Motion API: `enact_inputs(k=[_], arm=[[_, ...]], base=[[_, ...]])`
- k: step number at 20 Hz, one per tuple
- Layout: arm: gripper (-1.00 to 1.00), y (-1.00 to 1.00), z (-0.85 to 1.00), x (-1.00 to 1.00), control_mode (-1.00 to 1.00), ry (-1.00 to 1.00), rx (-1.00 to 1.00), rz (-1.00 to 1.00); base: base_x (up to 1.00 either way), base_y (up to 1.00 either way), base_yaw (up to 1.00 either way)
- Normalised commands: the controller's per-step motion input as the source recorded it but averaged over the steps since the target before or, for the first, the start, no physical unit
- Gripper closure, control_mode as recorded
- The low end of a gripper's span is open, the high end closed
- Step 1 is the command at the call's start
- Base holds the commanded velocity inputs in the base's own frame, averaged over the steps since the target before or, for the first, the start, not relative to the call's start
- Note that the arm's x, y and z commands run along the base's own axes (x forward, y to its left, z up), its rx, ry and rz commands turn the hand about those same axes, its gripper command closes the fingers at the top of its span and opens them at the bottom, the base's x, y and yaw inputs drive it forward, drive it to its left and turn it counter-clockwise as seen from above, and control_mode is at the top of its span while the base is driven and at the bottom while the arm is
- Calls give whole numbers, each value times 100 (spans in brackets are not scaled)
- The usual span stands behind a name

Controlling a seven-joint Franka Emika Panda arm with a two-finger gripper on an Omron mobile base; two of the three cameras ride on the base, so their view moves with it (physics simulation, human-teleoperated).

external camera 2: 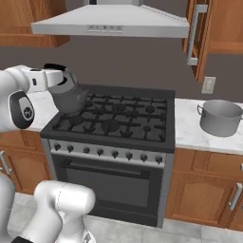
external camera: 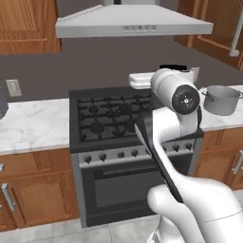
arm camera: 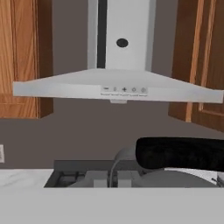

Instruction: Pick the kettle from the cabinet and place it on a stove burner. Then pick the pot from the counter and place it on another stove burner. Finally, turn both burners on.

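Kettle (external camera 2: 69,97) hangs upright in front of the stove, spout toward the burners (external camera 2: 111,124). Gripper (external camera 2: 60,76) is pinched tight on its black handle.

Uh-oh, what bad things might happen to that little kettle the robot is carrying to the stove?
1. The small dark grey kettle hangs by its black arched handle from the shut tool, in front of the black stove. Set down on a burner, it might catch a grate bar and tip.
2. It looks tilted in the right base view, so it may swing or slip.
3. The large grey steel pot needs a burner too; a middle placement could crowd it.
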Motion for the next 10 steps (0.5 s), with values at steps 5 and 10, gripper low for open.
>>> enact_inputs(k=[5,10], arm=[[100,0,0,0,100,0,0,0],[100,0,0,0,100,0,0,0]], base=[[55,15,0],[55,12,0]])
